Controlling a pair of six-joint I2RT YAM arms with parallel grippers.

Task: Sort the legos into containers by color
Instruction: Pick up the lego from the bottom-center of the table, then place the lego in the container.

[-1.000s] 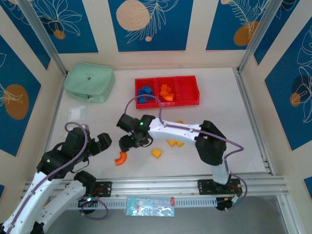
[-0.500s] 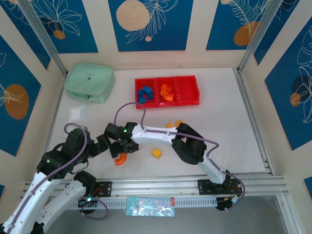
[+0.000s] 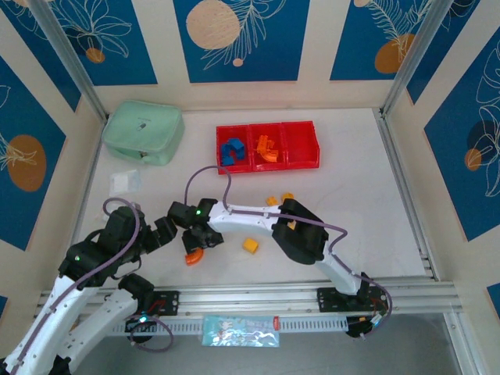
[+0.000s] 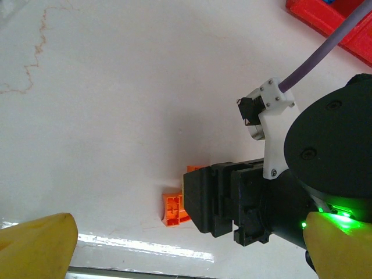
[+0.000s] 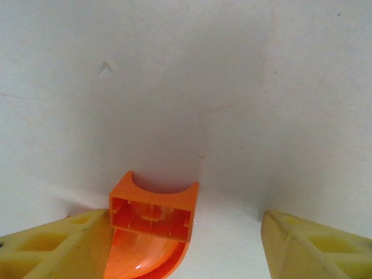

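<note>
An orange arch lego (image 3: 191, 255) lies on the white table near the front left. My right gripper (image 3: 197, 241) is down over it, reaching in from the right. In the right wrist view the arch (image 5: 152, 224) sits between my open yellow fingers (image 5: 186, 238): the left finger (image 5: 64, 241) touches it and the right finger (image 5: 308, 244) stands apart from it. My left gripper (image 3: 162, 233) hangs wide open just left of the arch (image 4: 174, 209), holding nothing. The red containers (image 3: 303, 146) hold blue legos (image 3: 231, 152) in the left bin and orange ones (image 3: 266, 148) in the middle bin.
Loose yellow-orange legos lie at the table's middle (image 3: 250, 244) and beside the right arm's forearm (image 3: 271, 201). A mint-green pouch (image 3: 143, 133) sits at the back left, with a small clear bag (image 3: 123, 182) in front of it. The right wrist's black body (image 4: 232, 197) stands close to my left fingers.
The right arm swung left from the table's middle and came down over the orange arch; its jaws have narrowed around it. The left arm has stayed still.
</note>
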